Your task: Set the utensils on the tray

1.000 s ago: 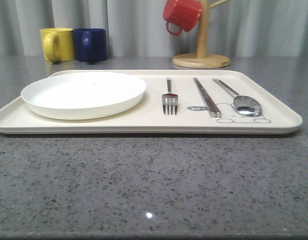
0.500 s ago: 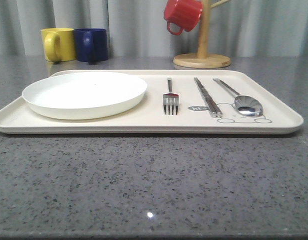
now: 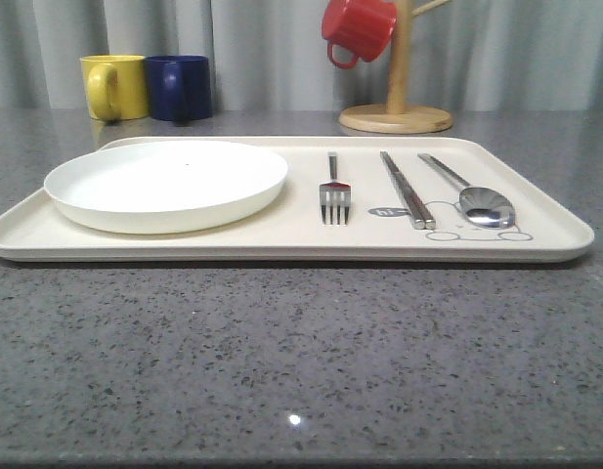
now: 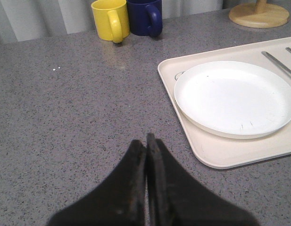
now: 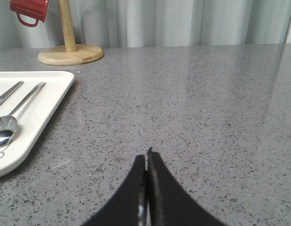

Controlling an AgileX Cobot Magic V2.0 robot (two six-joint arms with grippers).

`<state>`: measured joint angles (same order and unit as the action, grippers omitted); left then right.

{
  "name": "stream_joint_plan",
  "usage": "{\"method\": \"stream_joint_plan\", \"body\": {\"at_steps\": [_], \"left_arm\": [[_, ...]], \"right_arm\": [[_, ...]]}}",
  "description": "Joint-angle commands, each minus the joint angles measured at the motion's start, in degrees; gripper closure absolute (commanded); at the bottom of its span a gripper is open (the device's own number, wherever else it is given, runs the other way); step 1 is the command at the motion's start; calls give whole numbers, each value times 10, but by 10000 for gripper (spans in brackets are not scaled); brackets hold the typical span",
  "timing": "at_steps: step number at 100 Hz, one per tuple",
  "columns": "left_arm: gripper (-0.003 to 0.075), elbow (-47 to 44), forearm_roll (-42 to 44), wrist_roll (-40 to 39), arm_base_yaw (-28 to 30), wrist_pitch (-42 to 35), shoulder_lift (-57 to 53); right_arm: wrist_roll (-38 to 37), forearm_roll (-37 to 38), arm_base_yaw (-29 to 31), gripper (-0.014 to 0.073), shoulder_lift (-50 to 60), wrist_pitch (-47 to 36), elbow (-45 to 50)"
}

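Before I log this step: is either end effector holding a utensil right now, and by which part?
Nothing is held. The left end effector and right end effector are both shut and empty over bare countertop.

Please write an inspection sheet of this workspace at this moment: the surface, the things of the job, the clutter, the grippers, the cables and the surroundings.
Surface: grey speckled countertop, no spills seen.
Job's things: fork, chopsticks and spoon lie side by side on the right half of the cream tray.
Clutter: white plate on the tray's left half; yellow mug and blue mug behind the tray; red mug hanging on the wooden stand.
Grippers: left gripper shut and empty, over the counter beside the tray; right gripper shut and empty, over the counter on the tray's other side.
Cables: nothing seen.
Surroundings: grey curtain behind the counter.
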<state>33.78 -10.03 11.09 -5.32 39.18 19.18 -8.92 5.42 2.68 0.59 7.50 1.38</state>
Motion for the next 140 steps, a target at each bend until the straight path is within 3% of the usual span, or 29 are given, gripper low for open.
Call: {"method": "stream_joint_plan", "body": {"at_steps": [1, 22, 31, 44, 51, 74, 95, 101, 140], "left_arm": [[739, 14, -8, -5, -4, -41, 8], [739, 13, 1, -5, -4, -43, 8], [739, -11, 44, -21, -4, -92, 6], [740, -75, 142, -173, -1, -195, -14], [740, -110, 156, -214, 2, -221, -31], [740, -239, 132, -186, 25, -338, -102], [740, -354, 75, -149, 27, -392, -193], [740, -357, 63, -143, 27, -344, -217], [739, -357, 63, -130, 26, -345, -214]], "right_arm": [[5, 8, 4, 662, 11, -44, 2], [5, 8, 4, 662, 11, -44, 2], [5, 8, 4, 662, 11, -44, 2], [5, 8, 4, 662, 11, -44, 2], [5, 8, 4, 662, 11, -44, 2], [5, 8, 4, 662, 11, -44, 2], [5, 8, 4, 662, 11, -44, 2], [5, 8, 4, 662, 11, -44, 2], [5, 8, 4, 662, 10, -44, 2]]}}
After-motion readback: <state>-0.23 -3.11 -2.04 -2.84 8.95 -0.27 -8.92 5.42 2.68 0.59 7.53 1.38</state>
